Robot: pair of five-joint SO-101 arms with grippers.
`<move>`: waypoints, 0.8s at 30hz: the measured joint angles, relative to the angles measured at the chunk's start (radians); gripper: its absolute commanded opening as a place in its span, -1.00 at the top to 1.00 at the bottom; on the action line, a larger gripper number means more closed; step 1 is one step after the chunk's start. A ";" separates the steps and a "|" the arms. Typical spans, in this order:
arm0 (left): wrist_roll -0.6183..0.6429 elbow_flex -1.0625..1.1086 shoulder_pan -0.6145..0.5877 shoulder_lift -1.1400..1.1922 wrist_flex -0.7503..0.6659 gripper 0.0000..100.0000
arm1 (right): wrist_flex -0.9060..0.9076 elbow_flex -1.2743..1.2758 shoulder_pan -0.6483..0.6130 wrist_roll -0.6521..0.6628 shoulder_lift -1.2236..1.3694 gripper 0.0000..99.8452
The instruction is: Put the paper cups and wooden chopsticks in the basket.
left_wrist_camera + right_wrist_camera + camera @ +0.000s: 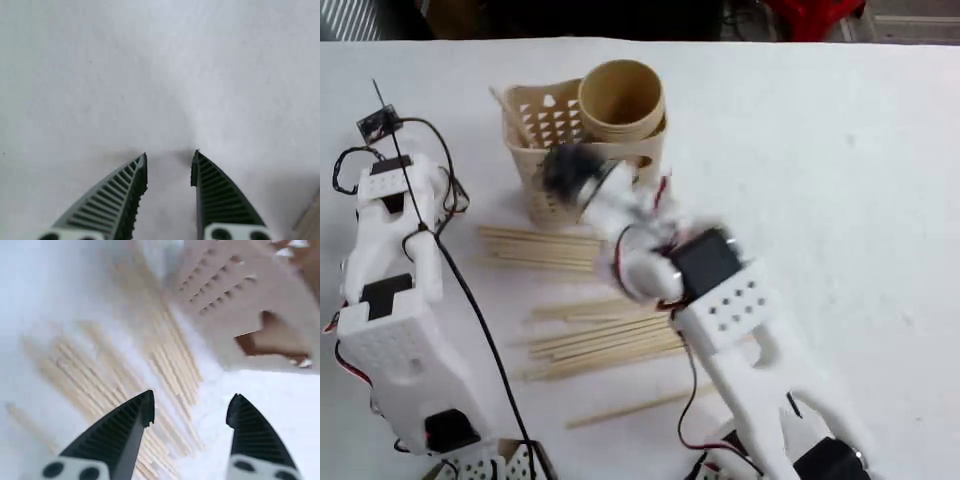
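A white worktop [860,180] carries everything. The right arm [730,310] reaches from the near edge diagonally toward the middle, and its front end sits against the near side of the basket. The left arm [390,290] stands folded along the worktop's left side, well apart from the task's things, with black cables trailing beside it. The basket [545,130] is beige with a perforated wall and stands upright toward the far side of the worktop. The paper cups [622,100] are inside it – a nested stack, mouth up, leaning in its right part. One thin stick [508,108] stands slanted in its left corner. The rest of the wooden chopsticks [542,248] are on the worktop. One loose bundle lies just in front of the basket, touching or nearly touching its foot. A second, wider spread [605,335] lies nearer, beside the right arm's wrist. A single chopstick [630,405] lies apart at the near side, angled. In the right wrist view the right jaws are spread wide with nothing between them. They hang above the bundle next to the basket's wall. In the left wrist view the left jaws are parted by a narrower gap – holding nothing – over bare worktop.
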 measured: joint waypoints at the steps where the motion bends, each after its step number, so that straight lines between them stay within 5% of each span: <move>1: 0.000 0.000 0.000 0.000 0.000 0.68 | -0.002 0.051 -0.014 0.046 0.000 0.54; 5: 0.000 0.000 0.000 0.000 0.000 0.68 | -0.054 0.279 -0.049 0.186 0.002 0.67; 12: 0.000 0.000 0.000 0.000 0.000 0.68 | -0.087 0.565 -0.149 0.350 0.000 0.59; 24: 0.000 0.000 0.000 0.000 0.000 0.68 | -0.094 0.750 -0.176 0.382 -0.129 0.60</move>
